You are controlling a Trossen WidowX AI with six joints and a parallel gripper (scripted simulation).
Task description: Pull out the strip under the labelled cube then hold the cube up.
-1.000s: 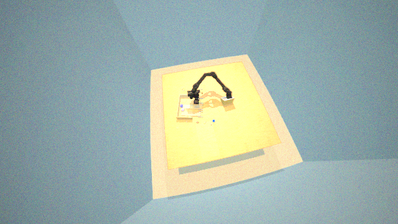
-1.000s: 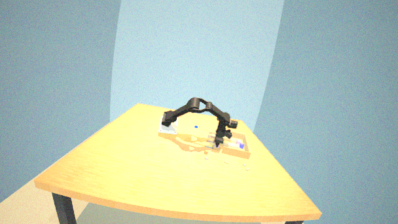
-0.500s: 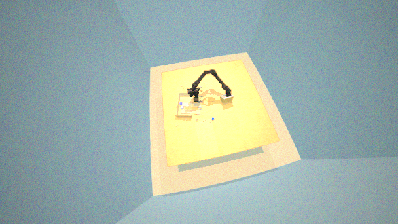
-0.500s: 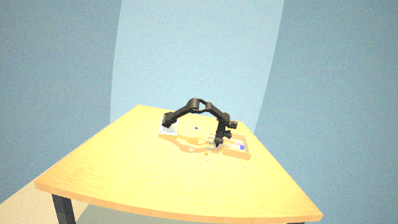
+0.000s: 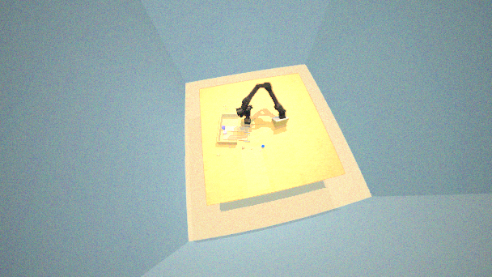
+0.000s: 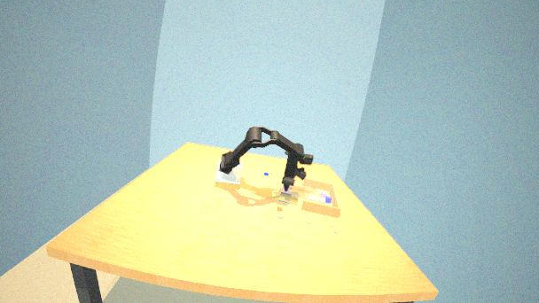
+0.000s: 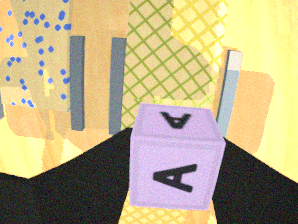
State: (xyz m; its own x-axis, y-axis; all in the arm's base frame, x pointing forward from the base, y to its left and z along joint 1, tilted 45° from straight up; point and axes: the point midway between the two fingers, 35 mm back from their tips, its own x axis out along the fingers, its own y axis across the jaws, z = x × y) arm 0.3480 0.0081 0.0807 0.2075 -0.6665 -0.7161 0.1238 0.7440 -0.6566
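Between black fingers, the end effector [image 7: 174,183] clamps the labelled cube [image 7: 176,163].

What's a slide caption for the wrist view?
Claw shut on the lilac "A" cube, over a green crosshatched strip.

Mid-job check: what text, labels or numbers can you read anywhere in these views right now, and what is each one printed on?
"A" on the camera-facing side of the lilac cube clamped in the gripper, wrist view.
"A" again on the cube's adjoining face, foreshortened.
The patterned strips carry no text.
Top and exterior views: too small to read any marking.
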